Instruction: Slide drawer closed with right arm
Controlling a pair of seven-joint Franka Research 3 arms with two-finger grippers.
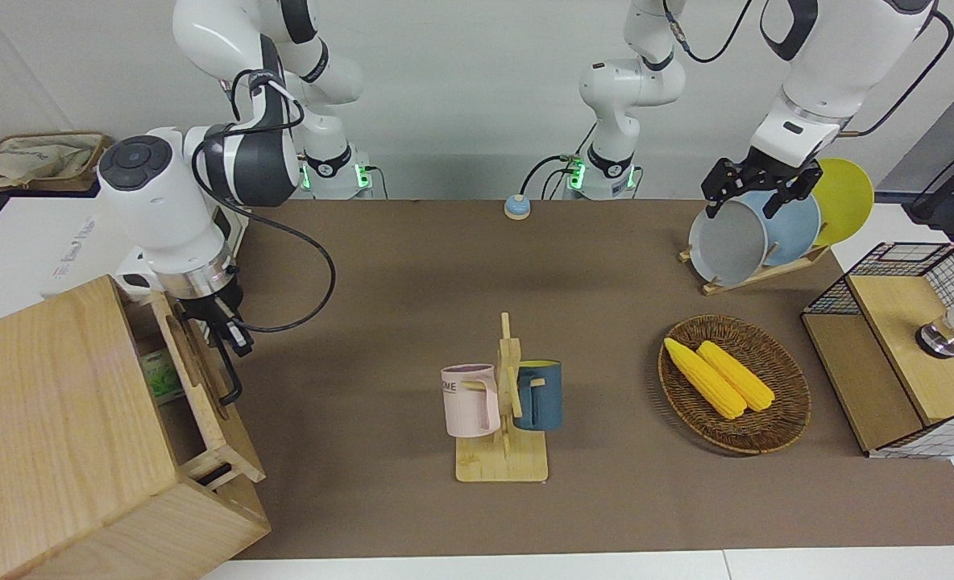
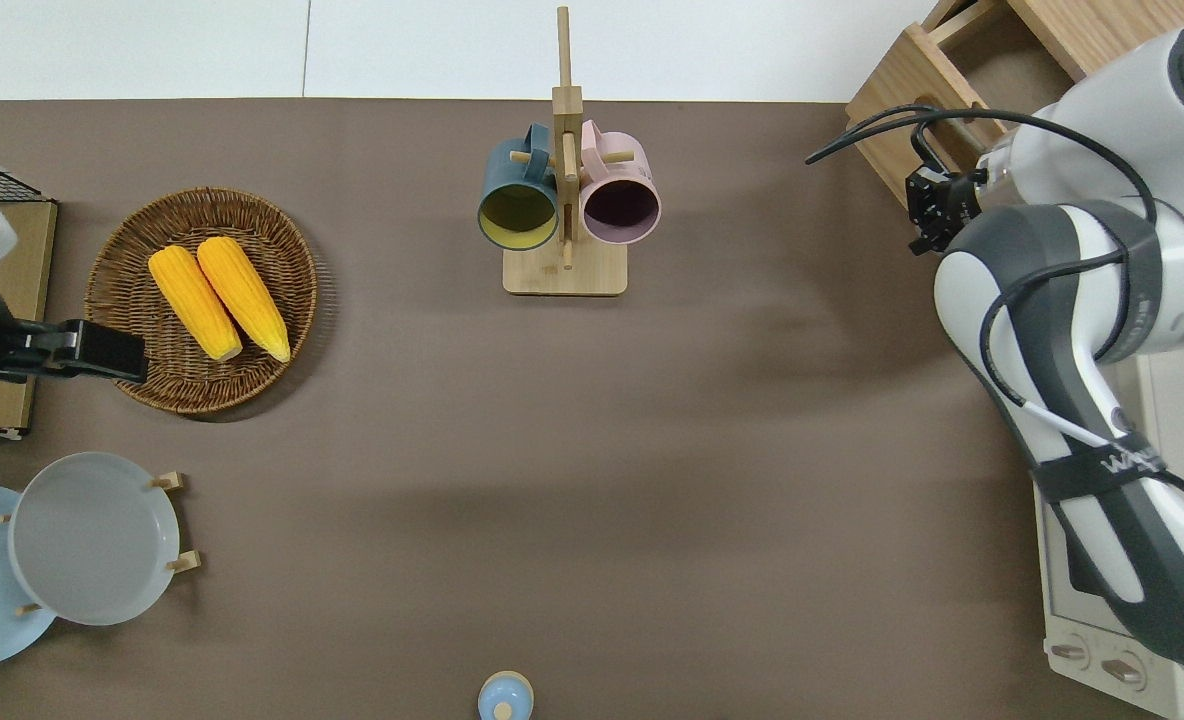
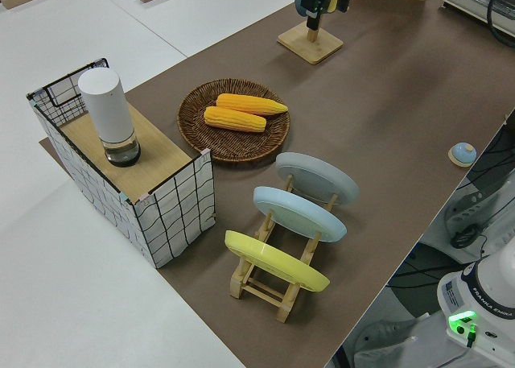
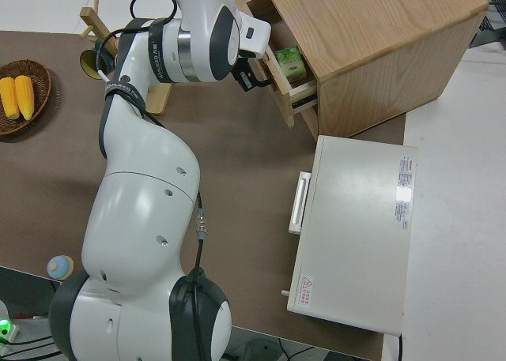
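The drawer (image 1: 193, 366) stands partly pulled out of the big wooden cabinet (image 1: 58, 419) at the right arm's end of the table. Its thick front panel carries a black loop handle (image 1: 233, 385), and a green item (image 1: 163, 374) lies inside. My right gripper (image 1: 226, 326) hangs close against the outer face of the drawer front, at the end of the panel nearer to the robots, just above the handle. The overhead view shows the gripper (image 2: 937, 205) beside the drawer front (image 2: 902, 105); the right side view shows the gripper (image 4: 249, 73) at the drawer (image 4: 281, 84). The left arm is parked, its gripper (image 1: 755, 189) open.
A mug stand (image 1: 503, 451) with a pink and a blue mug is mid-table. A wicker basket (image 1: 783, 419) holds two corn cobs, a rack holds plates (image 1: 731, 242), and a mesh box (image 1: 896, 362) stands at the left arm's end. A white oven (image 4: 356, 235) lies beside the cabinet.
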